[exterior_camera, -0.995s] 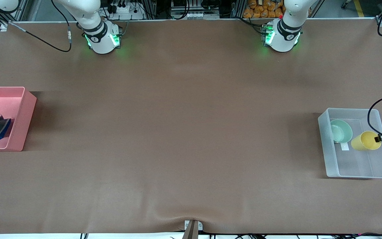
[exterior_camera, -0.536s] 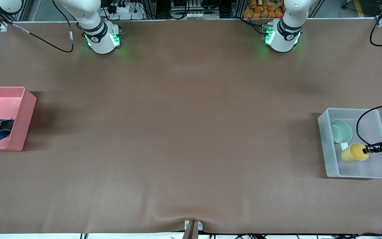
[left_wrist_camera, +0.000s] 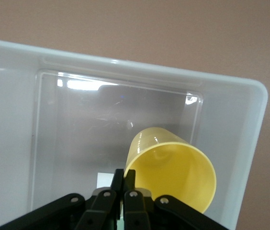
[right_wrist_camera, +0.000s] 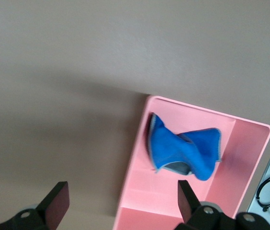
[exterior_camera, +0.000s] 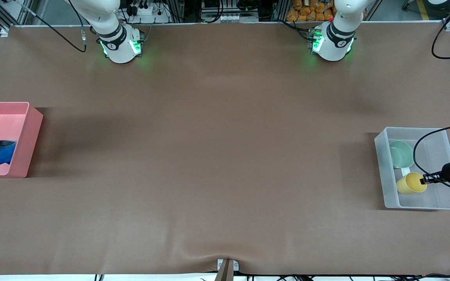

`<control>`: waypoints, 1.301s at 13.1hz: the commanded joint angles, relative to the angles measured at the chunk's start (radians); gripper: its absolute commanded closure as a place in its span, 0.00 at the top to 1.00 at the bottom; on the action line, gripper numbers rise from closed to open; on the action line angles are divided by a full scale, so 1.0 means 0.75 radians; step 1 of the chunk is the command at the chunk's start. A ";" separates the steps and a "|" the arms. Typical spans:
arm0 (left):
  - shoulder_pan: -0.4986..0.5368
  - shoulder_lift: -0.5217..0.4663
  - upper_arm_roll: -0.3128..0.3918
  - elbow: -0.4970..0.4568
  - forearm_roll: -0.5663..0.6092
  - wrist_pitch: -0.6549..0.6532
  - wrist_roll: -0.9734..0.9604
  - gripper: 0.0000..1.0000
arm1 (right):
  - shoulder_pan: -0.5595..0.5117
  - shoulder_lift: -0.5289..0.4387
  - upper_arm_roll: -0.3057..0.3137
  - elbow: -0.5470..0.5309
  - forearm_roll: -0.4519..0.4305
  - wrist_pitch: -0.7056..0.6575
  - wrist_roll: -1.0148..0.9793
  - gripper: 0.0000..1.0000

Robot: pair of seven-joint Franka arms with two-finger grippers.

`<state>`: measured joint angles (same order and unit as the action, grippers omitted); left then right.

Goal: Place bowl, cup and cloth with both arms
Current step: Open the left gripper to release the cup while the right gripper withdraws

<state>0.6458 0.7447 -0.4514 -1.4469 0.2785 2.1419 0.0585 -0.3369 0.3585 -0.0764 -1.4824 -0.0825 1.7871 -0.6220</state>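
Yellow cup pinched by left gripper, right gripper spread

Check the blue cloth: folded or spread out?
Neither: the soft blue cloth lies bunched in a crumpled heap inside the pink plastic bin, grey edging showing. The right gripper is open above it, fingers apart.

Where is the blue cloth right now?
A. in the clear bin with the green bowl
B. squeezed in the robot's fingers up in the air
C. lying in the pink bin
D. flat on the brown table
C: the blue cloth lies crumpled in the pink bin, and the right gripper hangs open above it, holding nothing.
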 commanded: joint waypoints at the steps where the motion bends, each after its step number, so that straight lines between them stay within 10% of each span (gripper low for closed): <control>1: -0.016 0.034 0.007 0.031 0.021 0.036 0.012 0.00 | 0.113 -0.112 -0.009 -0.048 -0.011 -0.083 0.201 1.00; 3: -0.018 0.050 0.007 0.031 0.019 0.053 0.016 0.00 | 0.193 -0.175 -0.009 -0.048 -0.011 -0.159 0.336 1.00; 13: -0.020 -0.013 0.009 0.035 0.142 0.038 0.096 1.00 | 0.478 -0.433 -0.002 -0.042 0.173 -0.454 0.862 1.00; 17: -0.016 -0.107 0.009 0.019 0.146 -0.072 0.086 1.00 | 0.423 -0.470 0.030 -0.044 0.112 -0.485 0.868 1.00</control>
<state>0.6375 0.7223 -0.4506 -1.4131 0.3683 2.1341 0.1208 0.0118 0.0463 -0.0735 -1.4865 0.0200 1.4271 0.0162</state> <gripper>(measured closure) 0.000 0.000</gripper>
